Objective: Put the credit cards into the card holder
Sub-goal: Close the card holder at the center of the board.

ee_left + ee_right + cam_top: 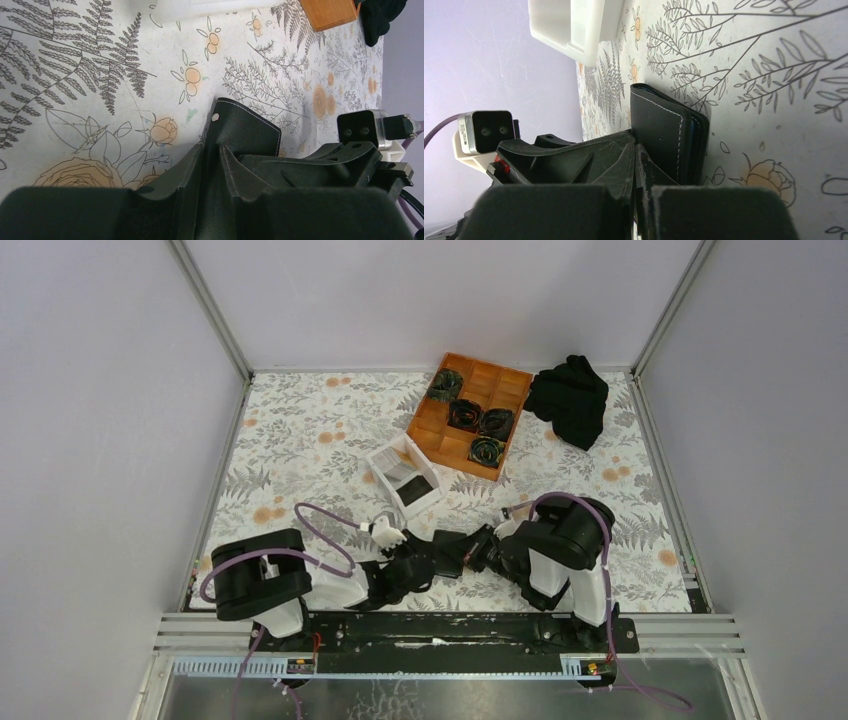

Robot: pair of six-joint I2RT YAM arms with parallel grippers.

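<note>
Left claw [215, 162]: jaws part-way closed, clamped across the black card holder [247, 132], which rises between the two fingers with its stitched edge and small stud pointing away from the wrist. The grip looks meant to keep the holder steady on the counter [300, 440] while the other arm works on it. Right claw [636, 160]: jaws pressed together, tips against the opposite end of the holder. It cannot be told whether a single leaf is nipped between them. A thin light-blue edge [692, 134] shows between the leaves, probably a credit card already seated, and no loose card is visible. The holder thus sits between the two claws, on the near middle of the counter, just ahead of the arm bases. Farther out stand a white open-topped box [385, 458], then an orange wooden compartment tray [492, 382] holding dark coiled items. A crumpled black cloth [570, 400] lies beside the tray at the far right.
</note>
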